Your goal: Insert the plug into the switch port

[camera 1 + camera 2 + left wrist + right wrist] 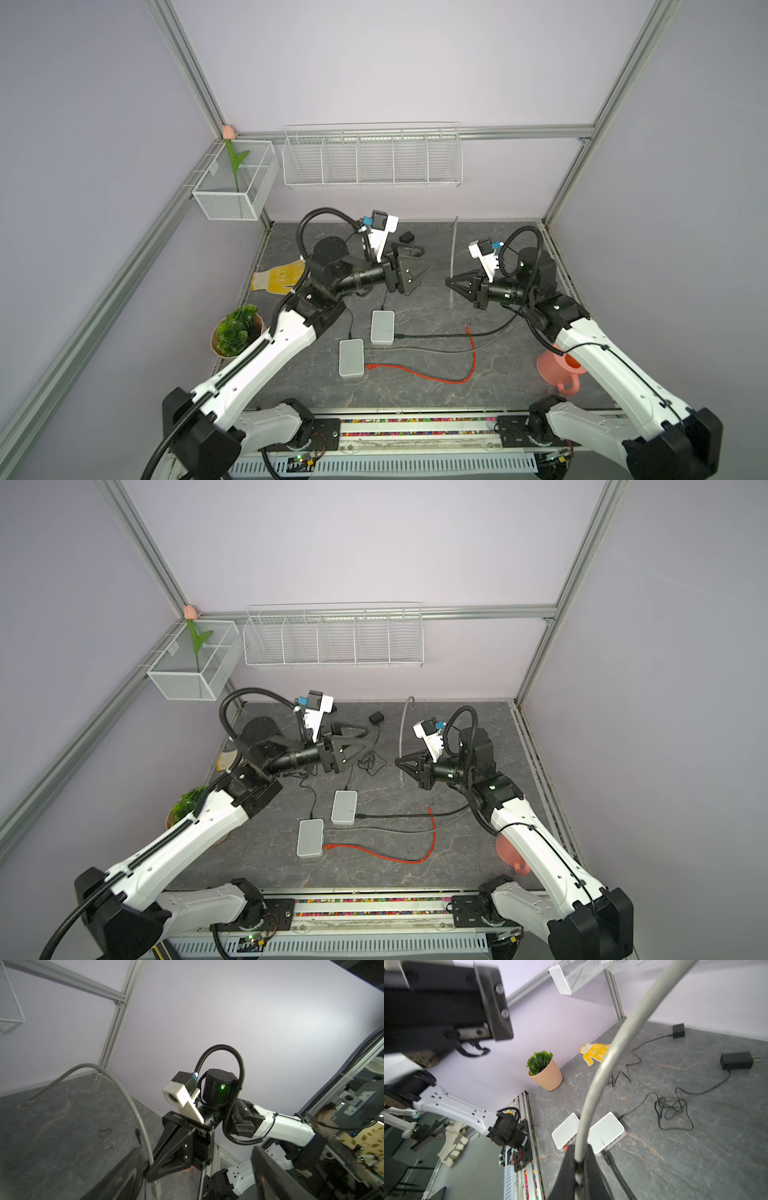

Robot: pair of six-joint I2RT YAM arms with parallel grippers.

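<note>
While my right gripper (pixel 449 282) pinches the grey cable (pixel 454 245), the plug (pixel 452 298) hangs.
Left gripper (pixel 426 259) open (empty); next I must aim the plug at a switch (pixel 382 327).

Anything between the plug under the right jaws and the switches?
Nothing solid: bare table lies between the switches and the plug on the grey cable in the right gripper. A black cable, a second grey cable and a red cable already run to the port side.
</note>
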